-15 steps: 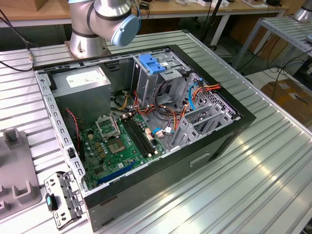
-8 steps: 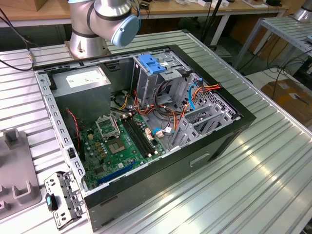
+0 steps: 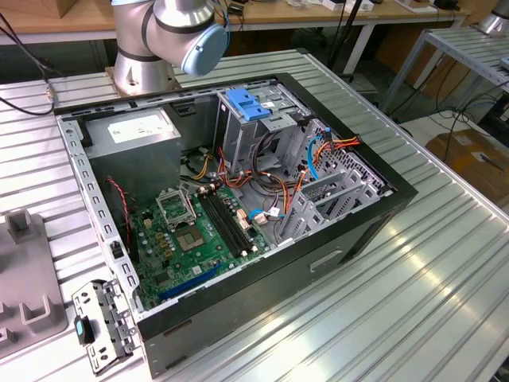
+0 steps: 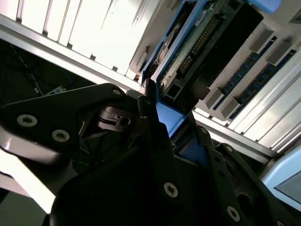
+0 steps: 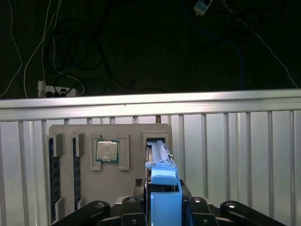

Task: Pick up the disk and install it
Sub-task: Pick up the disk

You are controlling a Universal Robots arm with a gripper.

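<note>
The disk (image 5: 163, 186) is a flat drive in a bright blue carrier frame, standing on edge between my gripper's dark fingers (image 5: 133, 205). My gripper (image 5: 163, 203) is shut on the disk. In the second wrist view the disk (image 4: 190, 44) shows its green circuit board and connector pins, with the blue frame running down into my gripper (image 4: 169, 123). The disk's far end sits at a narrow slot (image 5: 156, 140) of a grey holder plate (image 5: 131, 183). In the exterior view the open computer case (image 3: 374, 215) lies on the table, with a tall grey drive cage (image 3: 238, 139).
The holder plate also carries a processor chip (image 5: 106, 151) and memory sticks (image 5: 54, 181). The ribbed metal table (image 5: 235, 155) ends at an edge behind it, with cables on a dark floor beyond. The arm's base (image 3: 147, 60) stands behind the case. A grey fixture (image 3: 24, 294) and a metal bracket (image 3: 102, 325) lie at the exterior view's left.
</note>
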